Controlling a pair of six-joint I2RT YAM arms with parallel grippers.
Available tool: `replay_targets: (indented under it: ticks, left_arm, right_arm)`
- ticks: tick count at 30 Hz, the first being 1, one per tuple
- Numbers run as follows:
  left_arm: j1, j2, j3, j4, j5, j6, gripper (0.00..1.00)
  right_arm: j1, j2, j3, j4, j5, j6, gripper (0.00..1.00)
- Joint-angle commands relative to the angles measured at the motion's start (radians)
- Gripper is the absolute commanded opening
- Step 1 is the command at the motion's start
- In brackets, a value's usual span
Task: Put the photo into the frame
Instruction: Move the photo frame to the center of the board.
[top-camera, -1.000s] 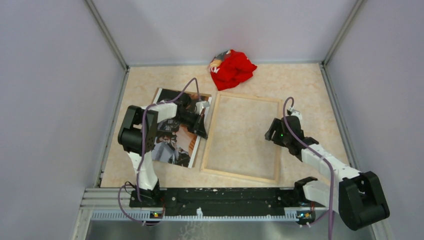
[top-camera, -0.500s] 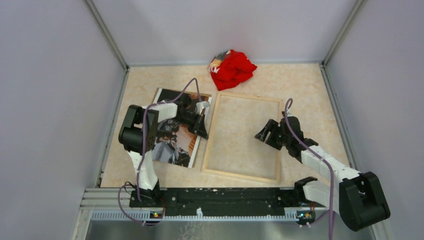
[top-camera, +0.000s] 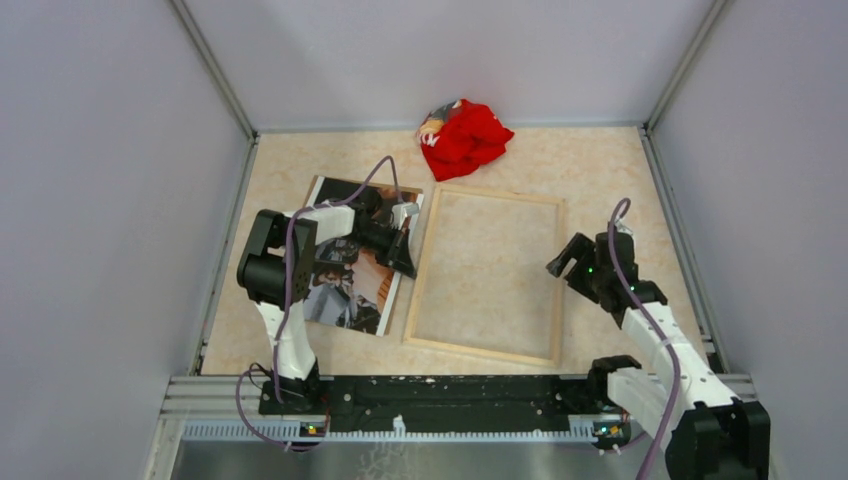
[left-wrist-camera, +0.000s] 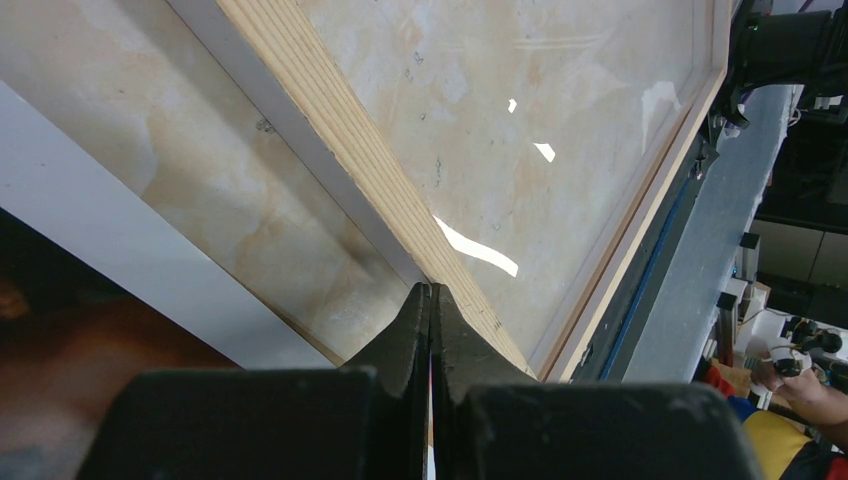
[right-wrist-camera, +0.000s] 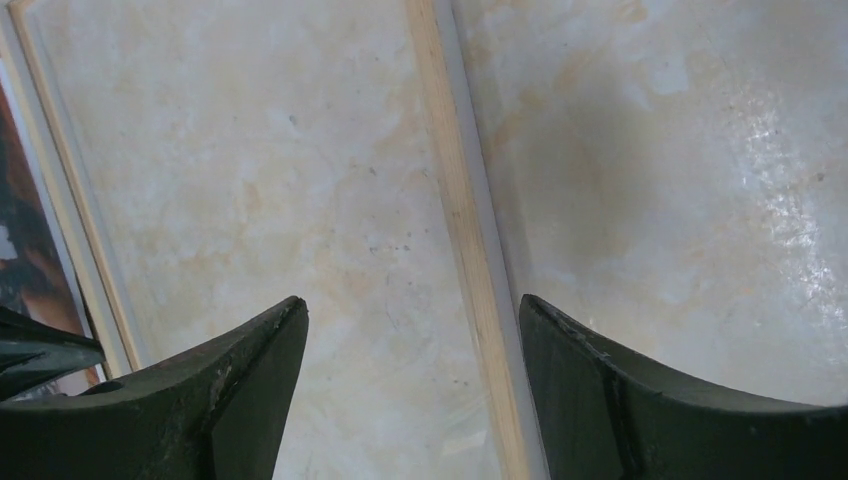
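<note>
Frame (top-camera: 480, 351) lying flat, photo (top-camera: 345, 295) beside it at its nine o'clock, left gripper (top-camera: 408, 262) pinched shut over the photo's three o'clock edge, right gripper (top-camera: 563, 268) spread wide above the frame's three o'clock rail

The left arm (top-camera: 322, 222) and right arm (top-camera: 655, 335) share white link shells and bulky black joint housings. A purple cable (top-camera: 288, 290) runs back behind each set of jaws. The left gripper (left-wrist-camera: 432, 290) has matte black wedge fingers (left-wrist-camera: 403, 345); the right gripper (right-wrist-camera: 412, 302) has broader, curved, scuffed black ones.
</note>
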Motion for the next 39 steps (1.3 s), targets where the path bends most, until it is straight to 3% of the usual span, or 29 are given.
replay_targets:
  ticks: [1, 6, 16, 21, 28, 32, 34, 39]
  left_arm:
    - [0.002, -0.003, 0.016, 0.010, -0.026, 0.025, 0.00]
    - [-0.008, 0.033, 0.068, 0.018, -0.038, 0.015, 0.00]
    - [-0.049, 0.203, 0.304, -0.022, -0.074, 0.002, 0.00]
    - [-0.089, 0.265, 0.427, -0.063, -0.099, 0.002, 0.00]
    - [-0.074, 0.173, 0.526, -0.157, -0.097, 0.008, 0.02]
    - [-0.028, 0.022, 0.494, -0.248, -0.068, 0.062, 0.26]
    - [-0.010, -0.061, 0.452, -0.286, -0.068, 0.105, 0.33]
    - [0.001, -0.208, 0.246, -0.314, -0.116, 0.203, 0.35]
  right_arm:
    - [-0.002, 0.033, -0.048, -0.008, -0.048, 0.004, 0.77]
    - [0.044, 0.024, -0.132, 0.043, -0.154, 0.073, 0.73]
    - [0.448, -0.080, -0.206, 0.030, -0.112, 0.337, 0.71]
    - [0.710, 0.021, -0.161, 0.119, -0.062, 0.461, 0.72]
    - [0.703, 0.157, 0.208, -0.135, -0.002, 0.190, 0.76]
    - [0.632, 0.201, 0.335, -0.183, -0.013, 0.083, 0.77]
    - [0.573, 0.224, 0.350, -0.172, -0.069, 0.040, 0.78]
    - [0.546, 0.276, 0.337, -0.105, -0.166, 0.033, 0.77]
